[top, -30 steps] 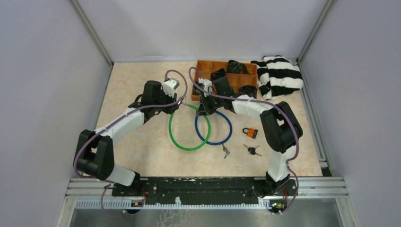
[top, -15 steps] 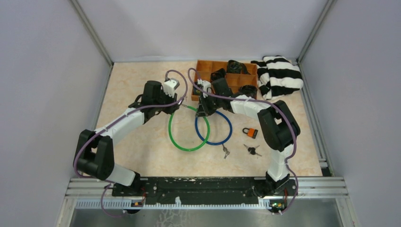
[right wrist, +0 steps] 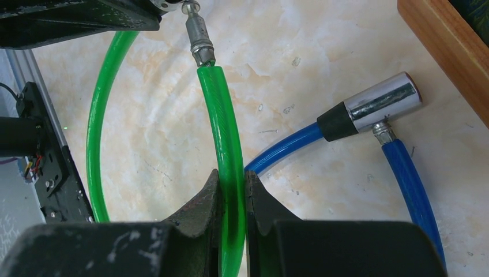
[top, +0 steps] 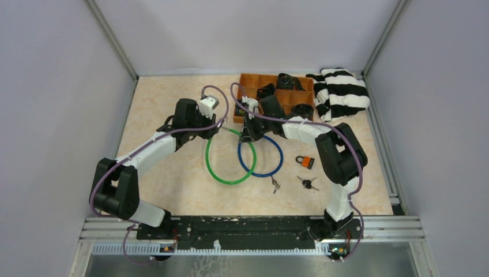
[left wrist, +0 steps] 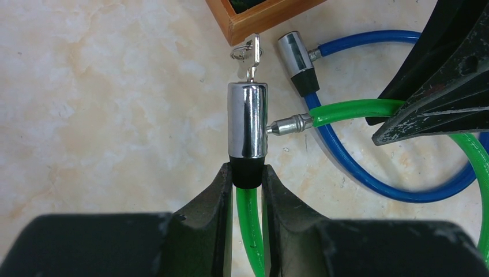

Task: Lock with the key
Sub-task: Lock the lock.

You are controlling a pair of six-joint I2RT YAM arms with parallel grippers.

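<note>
- Seating the pin point(left wrist: 288, 123) of the green cable point(left wrist: 352, 108) in the side of the chrome cylinder point(left wrist: 248, 118) looks to be the step in hand. The pin's tip meets the cylinder wall, but I cannot tell how deep it sits.
- The left hand point(left wrist: 248, 172) is pinched narrow on the black collar at the cylinder's end away from the tray point(left wrist: 265, 17).
- The cylinder is held above the counter point(left wrist: 115, 86) just short of the tray's corner. The key point(left wrist: 251, 51) stands in its end nearest the tray.
- The right hand point(right wrist: 230, 179) is clamped narrow around the green cable, a little farther from the tray than the pin.
- Next, as I judge it, the pin must go fully home. Then one hand, probably the right, must let go and turn the key while the left steadies the cylinder.
- The key's head is small and close to the tray wall, so the approach wants care.
- Only the left wrist view shows the key and the joint between pin and cylinder.
- The right wrist view loses the cylinder. It does show the right hand's grip and the blue cable lock point(right wrist: 288, 144) running between the green cable and the tray.
- Only the top view shows the orange padlock point(top: 305, 162) and loose keys point(top: 275, 184), well away from the tray toward the arm bases.
- In that top view the hands hide the joint.
</note>
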